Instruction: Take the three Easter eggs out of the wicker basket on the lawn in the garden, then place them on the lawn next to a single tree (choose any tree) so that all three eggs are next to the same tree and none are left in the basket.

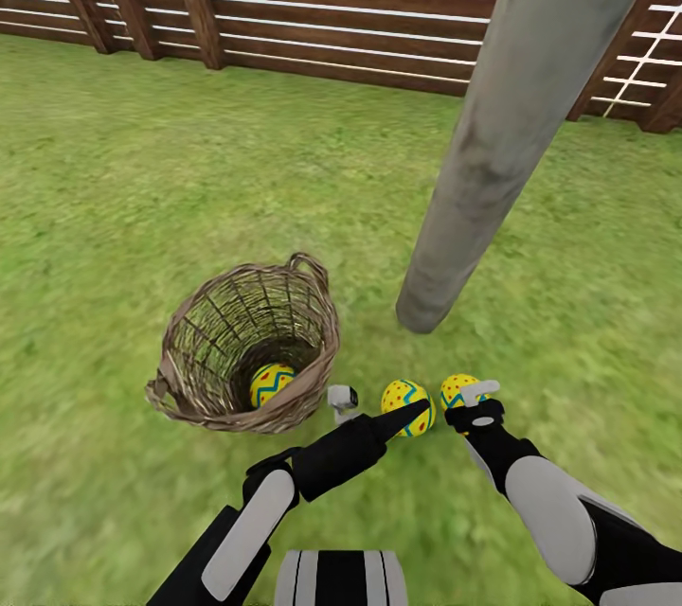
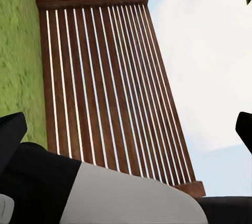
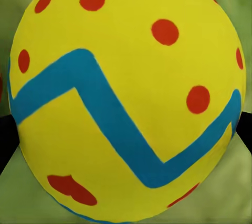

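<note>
I see the wicker basket (image 1: 248, 352) standing on the lawn (image 1: 114, 208), and one Easter egg (image 1: 272, 385) lies inside it at the bottom, yellow with a blue zigzag band. Two more eggs sit on the grass just beside the basket, near the foot of the tree (image 1: 502, 142): the middle egg (image 1: 405, 407) and the right-hand egg (image 1: 458, 391). My right pincer (image 1: 471, 401) is open around that right-hand egg (image 3: 126, 98); up close it is yellow with red dots and a blue zigzag. My left pincer (image 1: 343, 400) hangs between basket and middle egg; whether it is released I cannot tell. The fence (image 1: 284, 0) stands behind.
</note>
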### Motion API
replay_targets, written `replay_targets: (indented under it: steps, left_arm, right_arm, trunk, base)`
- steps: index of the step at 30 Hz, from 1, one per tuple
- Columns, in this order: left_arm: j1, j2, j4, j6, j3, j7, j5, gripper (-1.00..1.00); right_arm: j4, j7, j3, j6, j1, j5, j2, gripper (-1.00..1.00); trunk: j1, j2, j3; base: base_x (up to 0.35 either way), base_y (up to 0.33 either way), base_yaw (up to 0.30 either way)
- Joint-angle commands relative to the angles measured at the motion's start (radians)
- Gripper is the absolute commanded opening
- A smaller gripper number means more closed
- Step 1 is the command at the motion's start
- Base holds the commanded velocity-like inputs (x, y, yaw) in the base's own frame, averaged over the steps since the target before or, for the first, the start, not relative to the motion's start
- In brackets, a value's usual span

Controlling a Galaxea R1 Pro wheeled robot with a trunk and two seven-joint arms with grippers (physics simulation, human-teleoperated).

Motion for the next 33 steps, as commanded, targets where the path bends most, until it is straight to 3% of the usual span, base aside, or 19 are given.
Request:
replay_targets:
  steps: [1,11,23,33]
  left_arm:
    - [0.000,0.000,0.001,0.008,0.000,0.000,0.010,1.00]
    - [0.000,0.000,0.001,0.007,0.000,0.000,0.009,1.00]
    - [0.000,-0.001,0.001,0.007,0.000,0.001,0.008,1.00]
    - [0.000,-0.001,0.001,0.007,0.000,0.001,0.008,1.00]
  right_arm:
    - [0.000,-0.010,-0.003,0.003,0.000,0.008,0.000,-1.00]
    - [0.000,-0.010,-0.003,0.003,0.000,0.009,0.002,-1.00]
    - [-0.003,-0.010,-0.003,0.002,0.000,0.005,0.002,-1.00]
    - [-0.007,-0.010,-0.002,-0.009,0.000,0.006,0.005,-1.00]
  trunk:
    - [0.000,0.000,-0.001]
    - [0.000,0.000,-0.001]
    - [0.005,-0.003,-0.047]
    - [0.005,-0.003,-0.047]
  base:
    - [0.000,0.000,0.000]
    - [0.119,0.000,0.000]
    - [0.000,0.000,0.000]
    - [0.000,0.000,0.000]
